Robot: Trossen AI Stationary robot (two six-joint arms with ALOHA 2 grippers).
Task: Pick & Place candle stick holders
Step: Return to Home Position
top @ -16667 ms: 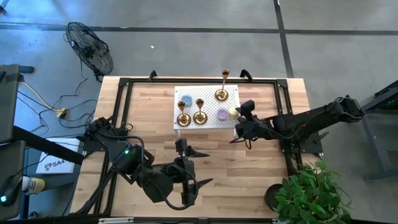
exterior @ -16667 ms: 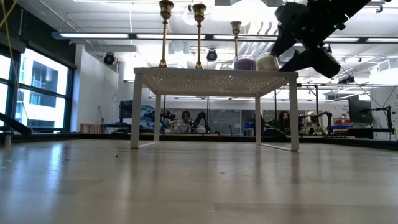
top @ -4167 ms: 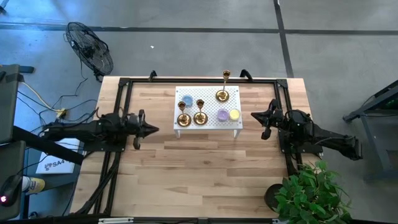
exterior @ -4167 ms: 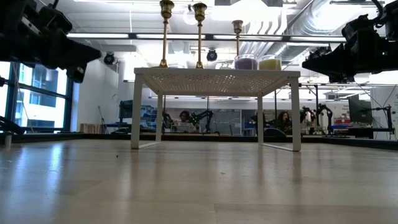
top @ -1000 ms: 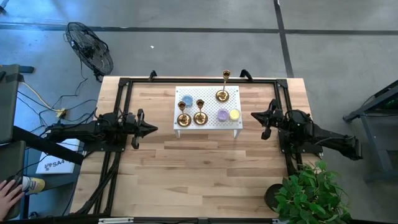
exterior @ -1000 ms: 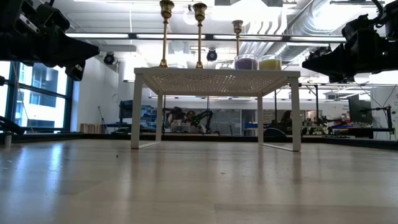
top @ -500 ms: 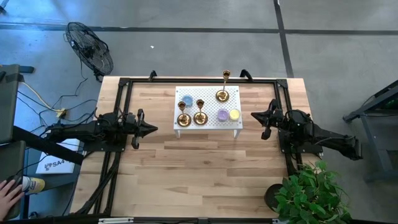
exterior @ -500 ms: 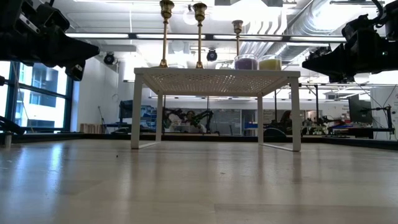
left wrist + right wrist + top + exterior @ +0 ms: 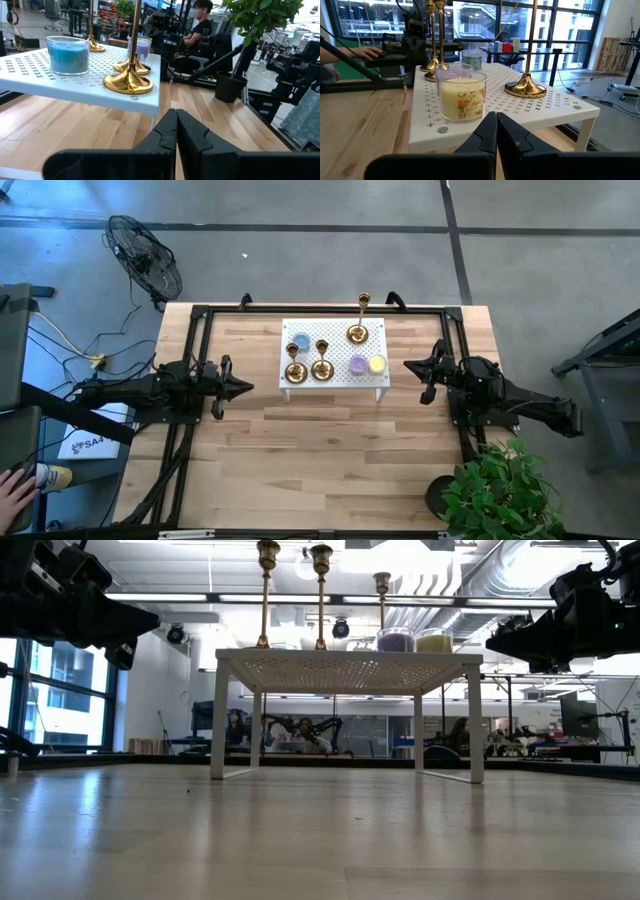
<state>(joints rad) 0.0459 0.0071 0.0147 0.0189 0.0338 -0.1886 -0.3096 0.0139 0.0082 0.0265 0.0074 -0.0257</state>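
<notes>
Brass-gold holders (image 9: 321, 368), three of them, stand upright on the white shelf (image 9: 335, 345) at the far middle of the table (image 9: 300, 460). In the high view two stand side by side on the shelf's left part and the third stands alone toward its far edge. Three candles share the shelf: a blue candle (image 9: 299, 340) just behind the pair, and a purple candle (image 9: 357, 364) and a yellow candle (image 9: 377, 364) side by side on the right.

Only the high and right wrist views show all six at once. The low view shows the three stems above the shelf top and only the purple and yellow jars, but it shows the shelf's legs most fully.

The left gripper (image 9: 248, 387) hangs over the table's left side and the right gripper (image 9: 407, 365) over its right, both apart from the shelf and pointing at it. The wrist views settle the claws: the left fingers (image 9: 165, 135) are pressed together on nothing, and so are the right fingers (image 9: 487, 132).

The left wrist view also shows a seated person (image 9: 197, 20) and a potted plant (image 9: 240, 30). The right wrist view shows a hand (image 9: 365, 50) beyond the table.
</notes>
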